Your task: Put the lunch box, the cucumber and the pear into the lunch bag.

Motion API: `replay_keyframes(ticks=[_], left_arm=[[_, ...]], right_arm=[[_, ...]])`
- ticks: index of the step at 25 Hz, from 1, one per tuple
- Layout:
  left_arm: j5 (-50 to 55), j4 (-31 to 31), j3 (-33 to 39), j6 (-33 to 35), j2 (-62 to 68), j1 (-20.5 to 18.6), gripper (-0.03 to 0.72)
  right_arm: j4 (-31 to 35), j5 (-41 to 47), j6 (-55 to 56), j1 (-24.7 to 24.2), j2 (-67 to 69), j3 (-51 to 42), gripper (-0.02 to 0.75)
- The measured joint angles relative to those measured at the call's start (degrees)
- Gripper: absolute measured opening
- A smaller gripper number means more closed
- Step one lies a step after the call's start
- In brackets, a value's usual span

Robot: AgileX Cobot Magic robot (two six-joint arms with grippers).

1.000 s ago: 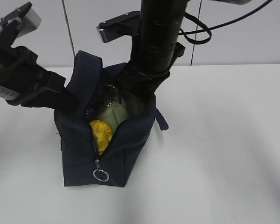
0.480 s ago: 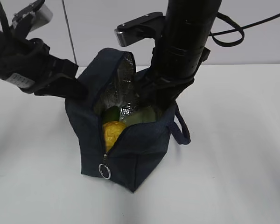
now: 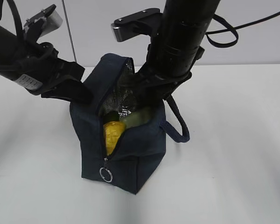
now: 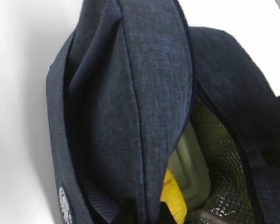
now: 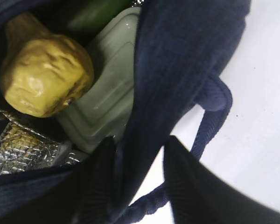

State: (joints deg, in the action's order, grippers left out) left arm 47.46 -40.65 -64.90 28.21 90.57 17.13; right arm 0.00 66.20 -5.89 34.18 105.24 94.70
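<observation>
In the exterior view, the lunch bag (image 3: 126,140) is seen upright on the white table (image 3: 233,140) with its top open, and the pear (image 3: 113,136), the cucumber (image 3: 113,116) and the lunch box (image 3: 139,116) are inside it. In the left wrist view, the left flap of the bag is seen close up, apparently pinched by the clenched left end effector, whose dark fingertips just show at the bottom edge. In the right wrist view, the right end effector (image 5: 137,186) is seen with its two dark fingers (image 5: 196,186) spread on both sides of the bag's wall, released.
</observation>
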Motion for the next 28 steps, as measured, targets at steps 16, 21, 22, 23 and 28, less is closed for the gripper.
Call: replay_keyframes(ticks=[16,21,22,23,28], left_arm=[[-0.2,1.6,0.0,0.0,0.1,0.1,0.021],[-0.8,1.9,0.0,0.0,0.1,0.1,0.021],[-0.9,2.0,0.0,0.0,0.1,0.1,0.021],[-1.1,2.1,0.0,0.1,0.1,0.1,0.021],[-1.5,3.6,0.0,0.2,0.1,0.1,0.021]], right_arm=[[5.0,-14.3,-1.5,-3.0,-16.3,-11.6,0.556],[14.3,-34.0,-7.5,-3.0,-29.5,-34.4,0.555],[16.7,-36.5,-9.6,-3.0,-31.3,-38.0,0.554],[19.3,-38.6,-12.2,-3.0,-32.9,-41.3,0.554],[37.6,-50.4,-34.6,0.2,-38.5,-55.8,0.554]])
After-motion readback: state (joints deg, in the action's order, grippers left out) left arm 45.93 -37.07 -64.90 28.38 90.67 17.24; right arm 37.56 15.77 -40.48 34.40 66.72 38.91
